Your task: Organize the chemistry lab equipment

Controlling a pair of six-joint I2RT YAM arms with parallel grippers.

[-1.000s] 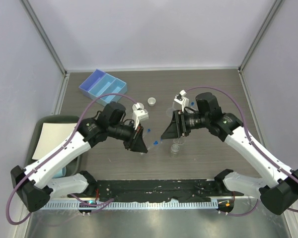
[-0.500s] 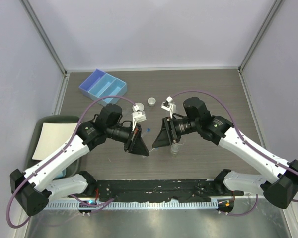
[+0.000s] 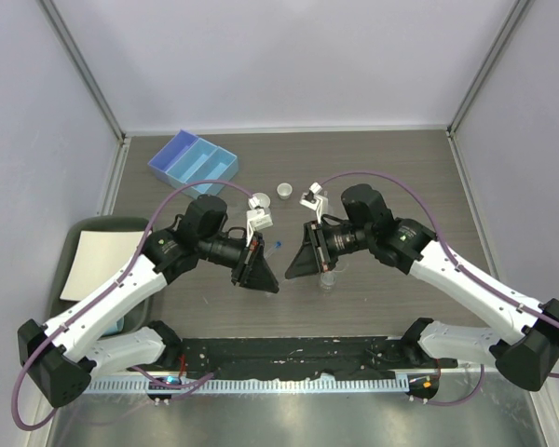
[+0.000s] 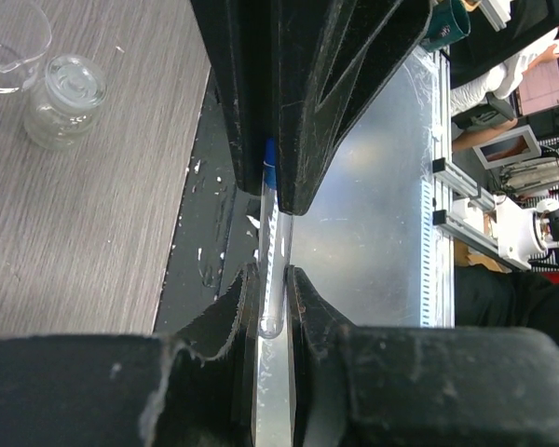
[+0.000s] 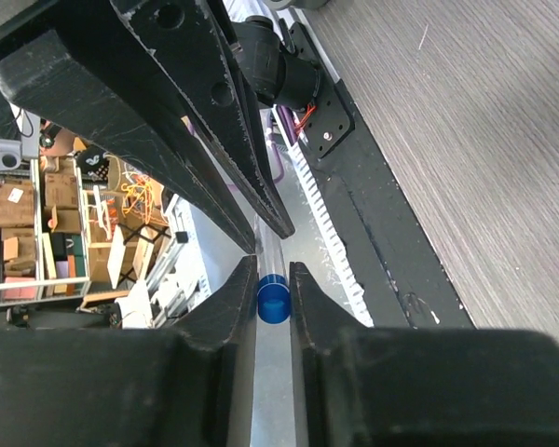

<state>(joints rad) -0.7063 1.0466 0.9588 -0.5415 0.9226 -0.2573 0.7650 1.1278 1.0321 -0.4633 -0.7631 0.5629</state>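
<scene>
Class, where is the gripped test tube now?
Mid left wrist view, right of the glass jar: the test tube bridges both arms' jaws, round end in the left, blue cap in the right.

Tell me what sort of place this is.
Probably a robotics lab test bench: on a walled-in table, the left gripper and right gripper both grip a blue-capped test tube near a glass beaker. Shelves of boxes stand beyond.
</scene>
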